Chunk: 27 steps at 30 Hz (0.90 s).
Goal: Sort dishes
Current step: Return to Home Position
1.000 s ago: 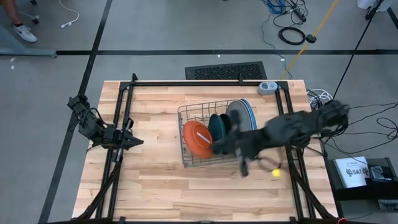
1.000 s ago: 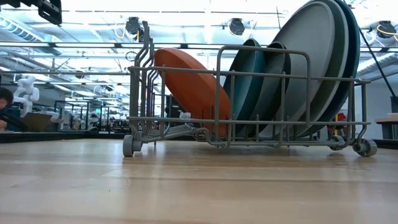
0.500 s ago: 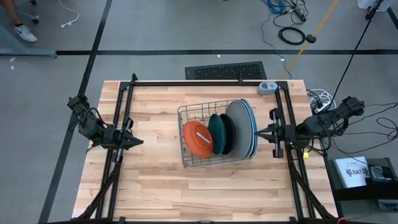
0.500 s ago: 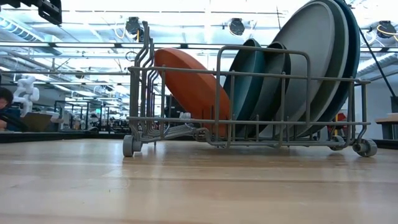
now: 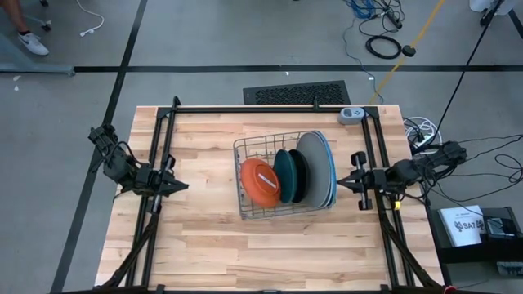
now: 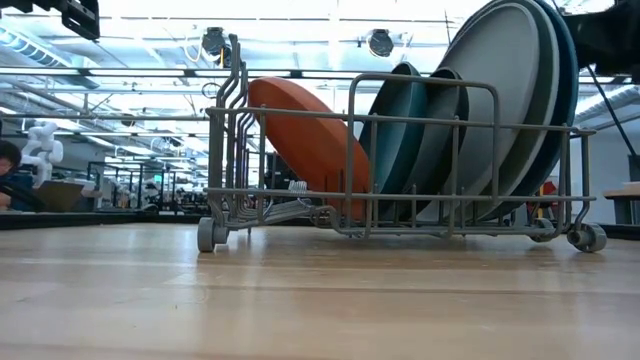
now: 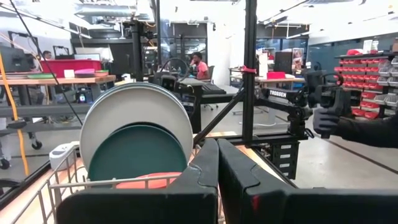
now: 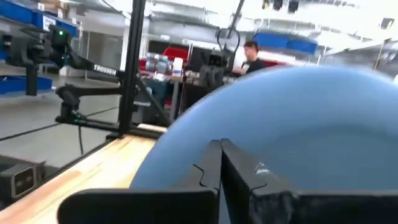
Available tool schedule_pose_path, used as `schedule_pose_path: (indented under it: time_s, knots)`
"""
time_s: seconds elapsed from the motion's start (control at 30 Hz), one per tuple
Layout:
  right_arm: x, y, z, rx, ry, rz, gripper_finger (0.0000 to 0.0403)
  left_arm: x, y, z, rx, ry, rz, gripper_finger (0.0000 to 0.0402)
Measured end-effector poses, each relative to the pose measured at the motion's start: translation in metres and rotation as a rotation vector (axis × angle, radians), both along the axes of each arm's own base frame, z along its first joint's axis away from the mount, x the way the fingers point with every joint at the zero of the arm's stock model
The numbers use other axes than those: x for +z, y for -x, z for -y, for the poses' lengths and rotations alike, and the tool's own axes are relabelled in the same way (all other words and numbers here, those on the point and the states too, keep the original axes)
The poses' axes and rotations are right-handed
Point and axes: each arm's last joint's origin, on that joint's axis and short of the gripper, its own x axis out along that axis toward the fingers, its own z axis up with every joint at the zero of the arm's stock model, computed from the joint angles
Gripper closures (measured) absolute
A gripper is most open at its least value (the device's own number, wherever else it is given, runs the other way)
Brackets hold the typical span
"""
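Six plates stand on edge in a grey wire rack [image 5: 245,206] at mid-table. From the table's left they are orange [image 5: 260,182], dark teal [image 5: 285,175], black [image 5: 299,173], grey [image 5: 315,163], pale blue, and medium blue [image 5: 332,163] outermost. The orange plate [image 6: 300,135] leans toward the table's left. My left gripper [image 5: 183,186] is shut and empty at the table's left side, pointing at the rack [image 7: 68,180]. My right gripper [image 5: 341,184] is shut and empty just right of the rack. It faces the back of the medium blue plate [image 8: 298,118].
The arms' black frame bars [image 5: 270,109] run along the far edge and both sides of the table. A small white device [image 5: 351,115] sits at the far right corner. Bare wood lies between the rack and the near edge. People show in the room beyond.
My right arm has drawn back from over the rack's near right corner toward the table's right edge, and its gripper now points at the rack from the right. The plates and the rack have stayed put.
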Motion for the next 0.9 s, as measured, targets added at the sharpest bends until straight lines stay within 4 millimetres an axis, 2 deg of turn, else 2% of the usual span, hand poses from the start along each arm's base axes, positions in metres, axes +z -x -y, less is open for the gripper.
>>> schedule_pose_path:
  time_s: [0.2, 0.4, 0.6, 0.9]
  knots:
    - [-0.008, 0.002, 0.000, 0.071, -0.027, -0.072, 0.0403, 0.000, 0.000, 0.000, 0.000, 0.000, 0.000, 0.0402]
    - [-0.016, 0.002, 0.001, 0.027, -0.008, -0.148, 0.0403, 0.000, 0.000, 0.000, 0.000, 0.000, 0.000, 0.0402]
    - [-0.016, 0.002, 0.001, 0.032, -0.001, -0.151, 0.0403, 0.000, 0.000, 0.000, 0.000, 0.000, 0.000, 0.0402]
    - [-0.015, 0.002, 0.005, -0.125, -0.046, -0.143, 0.0403, 0.000, 0.000, 0.000, 0.000, 0.000, 0.000, 0.0402]
